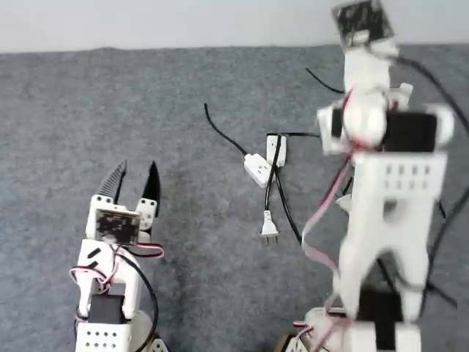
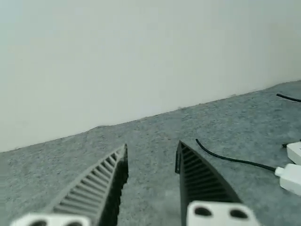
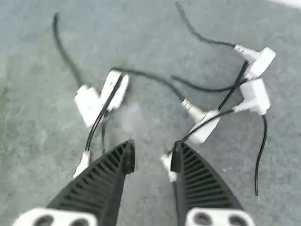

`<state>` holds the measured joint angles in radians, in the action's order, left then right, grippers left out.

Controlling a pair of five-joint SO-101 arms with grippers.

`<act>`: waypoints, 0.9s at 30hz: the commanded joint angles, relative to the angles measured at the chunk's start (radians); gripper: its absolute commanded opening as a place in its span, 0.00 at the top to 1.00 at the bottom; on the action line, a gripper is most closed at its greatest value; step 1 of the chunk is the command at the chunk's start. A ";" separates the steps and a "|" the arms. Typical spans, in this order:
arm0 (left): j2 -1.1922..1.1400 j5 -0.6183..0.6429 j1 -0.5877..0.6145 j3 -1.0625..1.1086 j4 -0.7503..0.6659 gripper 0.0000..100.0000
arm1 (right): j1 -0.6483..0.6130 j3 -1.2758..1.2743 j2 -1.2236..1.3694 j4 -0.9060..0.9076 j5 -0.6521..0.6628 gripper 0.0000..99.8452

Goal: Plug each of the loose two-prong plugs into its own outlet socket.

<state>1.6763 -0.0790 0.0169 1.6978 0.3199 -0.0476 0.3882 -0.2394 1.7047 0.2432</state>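
A grey, felt-like worktop (image 1: 110,103) runs back to a plain white wall (image 1: 146,22). At the near left the left pincer (image 1: 135,182) sits low over bare worktop, its jaws part open and holding nothing. The right arm (image 1: 388,183) rises tall on the right. Its right pincer (image 3: 153,145) hangs above the cords with its jaws parted and nothing between them.

Around the middle of the worktop, the left socket (image 1: 256,170) and the right socket (image 1: 276,149) lie touching. Black cords (image 1: 220,132) trail from them, the left one's toward the wall and the right one's toward the front. One loose plug (image 1: 269,233) lies flat, nearer than the sockets, with its cord running back across them. From the right wrist, three more white blocks (image 3: 256,94) on cords lie apart from that pair. It is too blurred to tell whether they are plugs or sockets.
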 commanded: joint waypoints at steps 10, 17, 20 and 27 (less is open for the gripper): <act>-0.009 -0.071 -0.114 -0.008 0.037 0.84 | 0.039 -1.528 -0.814 -1.063 0.044 0.88; -0.009 -0.071 -0.158 -0.008 0.069 0.84 | 0.007 -1.827 -1.040 -1.273 0.046 0.88; -0.009 -0.071 -0.166 -0.008 0.069 0.84 | -0.008 -1.883 -1.086 -1.319 0.046 0.88; -0.009 -0.066 -0.167 -0.008 0.091 0.84 | -0.007 -1.946 -1.102 -1.399 0.046 0.88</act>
<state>1.6763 -0.1389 -0.1396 1.6978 0.4012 -0.0460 -1.5604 -1.3211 0.3452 0.2846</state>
